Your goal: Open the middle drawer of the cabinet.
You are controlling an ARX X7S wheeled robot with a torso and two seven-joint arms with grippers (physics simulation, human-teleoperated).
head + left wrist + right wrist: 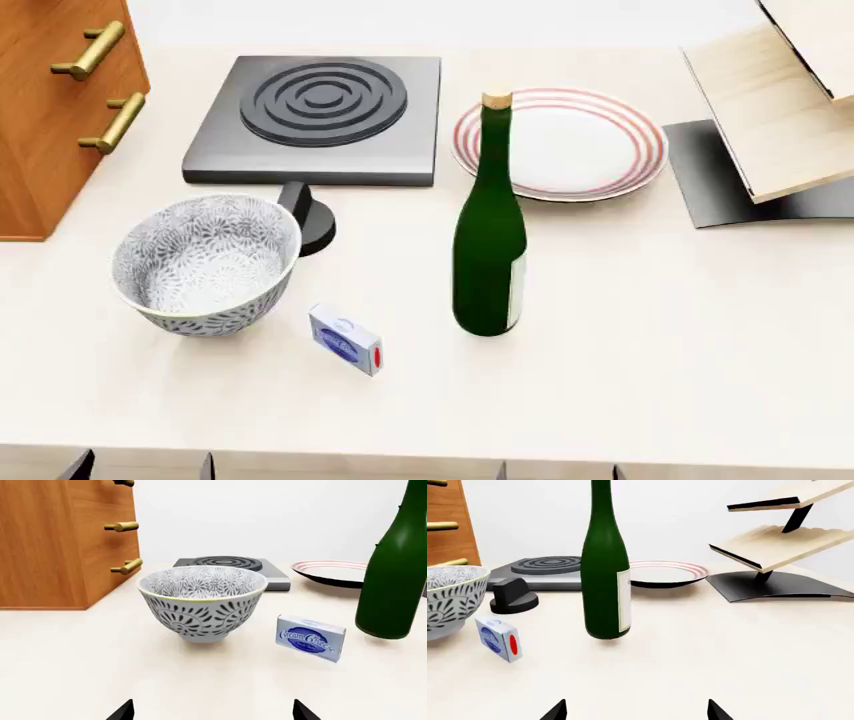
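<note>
Head view puts the cabinet (54, 120) at the bench's (641, 380) far left corner, cut off by the frame; two brass handles show there, three in the left wrist view, so the middle drawer (100, 530) is likely the one behind the centre handle (121, 526); every front looks flush, so nothing is done yet; left gripper (213, 712) and right gripper (636, 711) both stand apart, empty, well short of it in front of the bowl (203, 263) and bottle (490, 230).

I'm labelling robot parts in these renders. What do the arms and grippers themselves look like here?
Very little shows. Each wrist view catches only two black, pointed fingers at the picture's edge, plain and matte, with no markings or cables. The head view shows dark finger tips along its lower edge. No arm links are visible.
</note>
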